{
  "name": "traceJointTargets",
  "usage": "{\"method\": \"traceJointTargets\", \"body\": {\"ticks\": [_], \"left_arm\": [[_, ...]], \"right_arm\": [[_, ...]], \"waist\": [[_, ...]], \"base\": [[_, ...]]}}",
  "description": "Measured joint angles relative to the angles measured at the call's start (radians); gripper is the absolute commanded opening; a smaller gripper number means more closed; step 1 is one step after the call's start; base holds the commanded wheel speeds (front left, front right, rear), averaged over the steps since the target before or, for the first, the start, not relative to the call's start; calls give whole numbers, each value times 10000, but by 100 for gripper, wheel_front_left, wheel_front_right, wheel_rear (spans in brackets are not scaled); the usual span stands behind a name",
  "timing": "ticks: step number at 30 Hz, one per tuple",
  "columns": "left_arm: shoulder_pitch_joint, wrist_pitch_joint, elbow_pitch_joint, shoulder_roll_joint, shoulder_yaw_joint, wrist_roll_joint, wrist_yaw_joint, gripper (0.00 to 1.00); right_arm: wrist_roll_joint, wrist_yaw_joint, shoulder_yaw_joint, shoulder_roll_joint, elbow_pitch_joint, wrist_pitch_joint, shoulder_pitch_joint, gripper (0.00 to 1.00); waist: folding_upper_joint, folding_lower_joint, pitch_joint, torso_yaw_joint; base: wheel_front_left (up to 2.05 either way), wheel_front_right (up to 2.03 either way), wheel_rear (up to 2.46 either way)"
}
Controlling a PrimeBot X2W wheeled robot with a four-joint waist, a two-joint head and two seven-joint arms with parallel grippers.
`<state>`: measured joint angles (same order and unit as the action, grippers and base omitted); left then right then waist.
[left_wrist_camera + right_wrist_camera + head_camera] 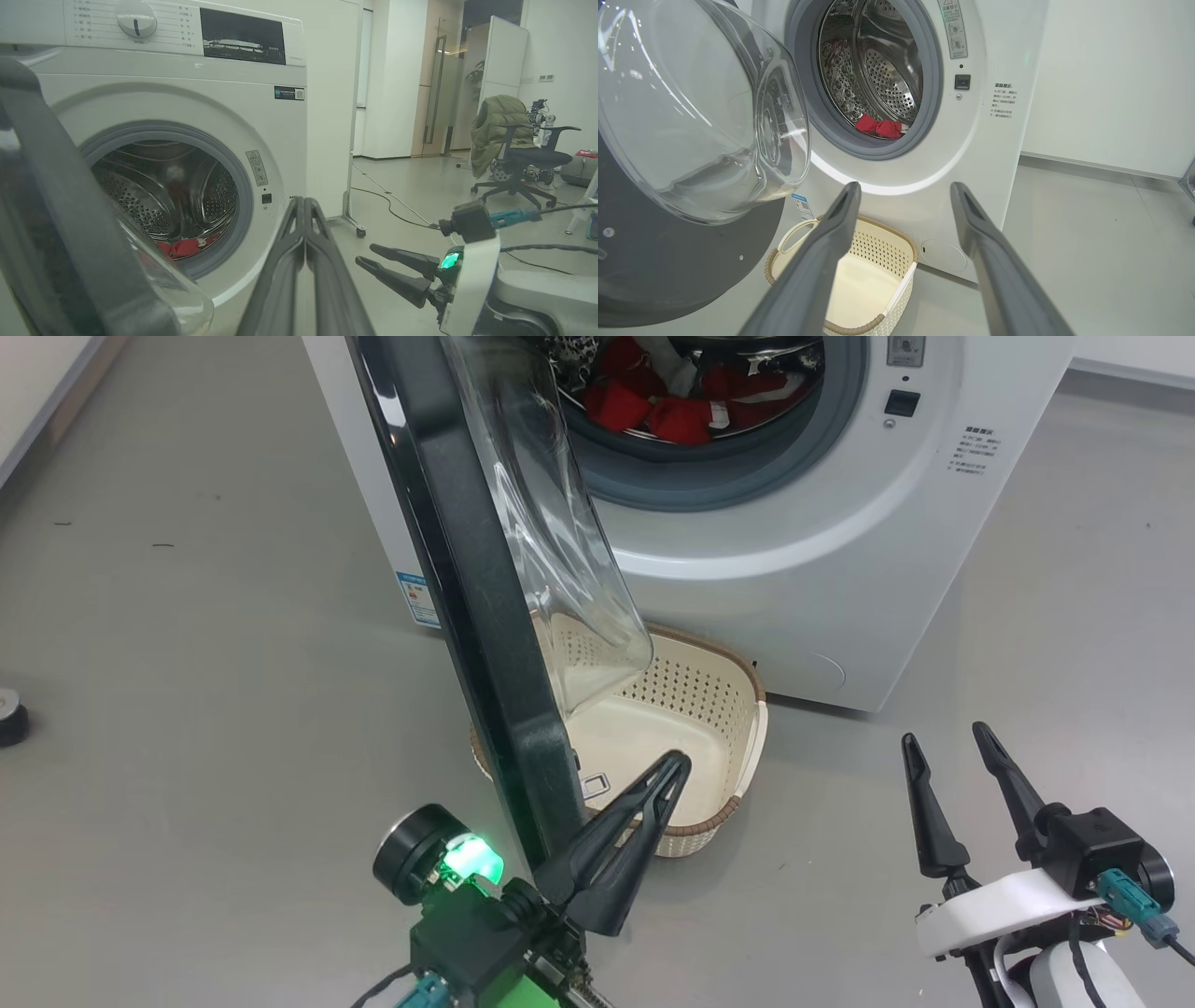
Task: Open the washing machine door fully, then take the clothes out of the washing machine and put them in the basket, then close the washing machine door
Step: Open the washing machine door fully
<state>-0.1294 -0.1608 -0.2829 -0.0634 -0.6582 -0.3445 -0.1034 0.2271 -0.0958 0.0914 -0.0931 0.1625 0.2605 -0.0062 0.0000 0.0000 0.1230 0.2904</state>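
Black-rimmed door (467,579): standing swung out from the washer (840,569) front, edge-on to the head view; judged not yet fully open.
Clothes (672,411): red and white pieces are lying low inside the washer drum.
Basket (752,709): sitting empty at the washer's foot, below the opening, likely so that garments need little carrying.
Left gripper (674,767): fingers are pressing together, holding nothing; hovering beside the door's inner face before the washer, probably placed to push it wider.
Right gripper (945,734): fingers are standing well apart, empty, hanging before the washer, facing the drum.
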Motion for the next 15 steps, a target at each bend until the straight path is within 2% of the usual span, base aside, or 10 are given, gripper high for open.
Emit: {"method": "traceJointTargets", "body": {"ticks": [8,15], "left_arm": [[304,499,738,-240,-119,-29,0,0],[439,644,1250,-274,186,-15,113,0]], "right_arm": [[-54,-75,-52,19,4,0,1,100],[-94,-86,-142,56,6,0,1,100]], "waist": [[0,0,72,-41],[0,0,124,-43]], "base": [[0,0,0],[0,0,0]]}}
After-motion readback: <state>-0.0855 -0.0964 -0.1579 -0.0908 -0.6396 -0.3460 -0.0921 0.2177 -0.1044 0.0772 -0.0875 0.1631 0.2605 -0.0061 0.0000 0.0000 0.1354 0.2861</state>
